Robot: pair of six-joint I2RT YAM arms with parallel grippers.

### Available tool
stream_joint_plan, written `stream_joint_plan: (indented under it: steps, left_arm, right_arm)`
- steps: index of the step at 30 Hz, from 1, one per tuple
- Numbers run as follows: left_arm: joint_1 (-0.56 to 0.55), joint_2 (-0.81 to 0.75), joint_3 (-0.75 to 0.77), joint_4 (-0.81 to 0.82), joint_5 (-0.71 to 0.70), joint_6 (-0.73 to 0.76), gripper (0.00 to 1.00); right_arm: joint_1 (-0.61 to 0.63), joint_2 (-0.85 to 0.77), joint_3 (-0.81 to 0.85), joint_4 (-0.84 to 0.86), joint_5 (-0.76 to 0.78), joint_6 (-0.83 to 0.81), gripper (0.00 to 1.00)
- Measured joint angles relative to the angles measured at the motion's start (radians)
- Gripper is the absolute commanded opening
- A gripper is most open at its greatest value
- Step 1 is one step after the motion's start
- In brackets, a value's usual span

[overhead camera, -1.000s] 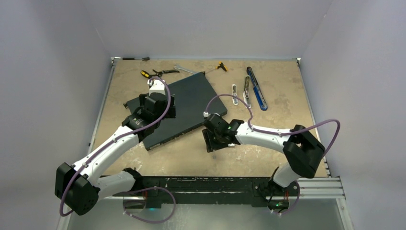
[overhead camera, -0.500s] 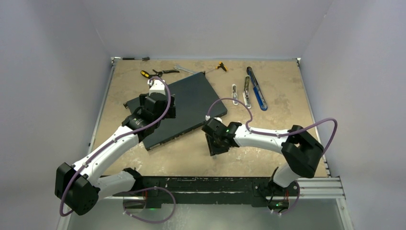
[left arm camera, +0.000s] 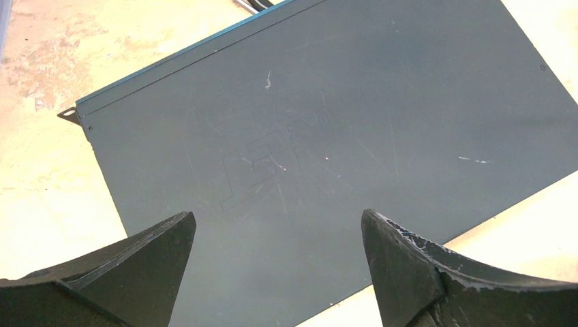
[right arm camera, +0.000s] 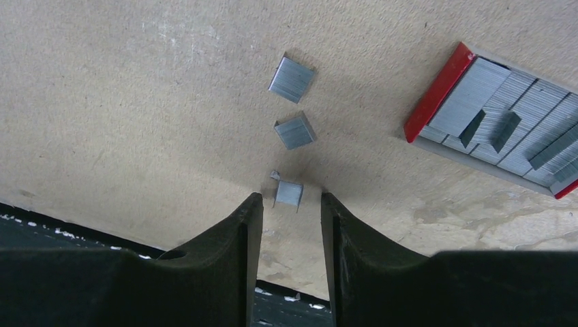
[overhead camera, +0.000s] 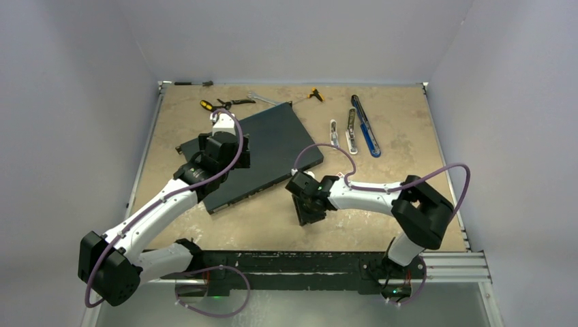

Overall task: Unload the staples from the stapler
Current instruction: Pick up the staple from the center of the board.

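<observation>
since the right gripper (right arm camera: 291,199) hangs low over the tabletop (right arm camera: 136,102) with its jaws only a little apart and nothing held, we judge the step in hand to be picking up a loose block of staples. the staples (right arm camera: 294,131) lie as 3 small grey blocks in a short line. the nearest block (right arm camera: 288,194) sits right between the fingertips, with a sliver of bare tabletop on each side.

to do this well, we would come straight down and keep that block centred, so neither finger nudges it aside. the block is low and flat, so the tips probably need to reach the tabletop before closing. we would close gently, since a hard squeeze could crumble the strip. a tiny scrap (right arm camera: 275,175) lies just beside the block and may get swept along.

only the right wrist view shows the staples at all. it also shows a box (right arm camera: 437,92) with a red rim, packed with strips, off to one side. in the top view the arm covers that spot, but there we see what we take for the stapler (overhead camera: 366,129), lying opened out and well apart toward the far right, with tools (overhead camera: 225,104) along the far edge. the left wrist view adds that the left gripper (left arm camera: 278,216) is spread wide and empty above a dark panel (left arm camera: 327,122).
</observation>
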Motion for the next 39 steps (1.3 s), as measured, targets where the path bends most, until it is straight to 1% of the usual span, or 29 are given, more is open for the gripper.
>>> stream_joint_plan:
  steps: [1,8,18,33,39]
  left_arm:
    - [0.000,0.000,0.000,0.000,0.000,0.000,0.90]
    - [0.000,0.000,0.000,0.000,0.000,0.000,0.90]
    - [0.000,0.000,0.000,0.000,0.002,0.000,0.90]
    - [0.000,0.000,0.000,0.000,0.002,0.000,0.90]
    - [0.004,0.000,0.000,0.000,0.003,0.000,0.90]
  right_arm:
    - [0.002,0.000,0.000,0.000,0.000,0.000,0.39]
    - [0.009,0.002,0.000,0.003,0.001,0.002,0.29]
    - [0.017,0.003,0.000,0.005,0.005,0.010,0.23]
    - [0.017,-0.008,0.000,-0.019,0.013,0.043,0.20]
    - [-0.006,-0.030,0.000,-0.043,0.039,0.051,0.20]
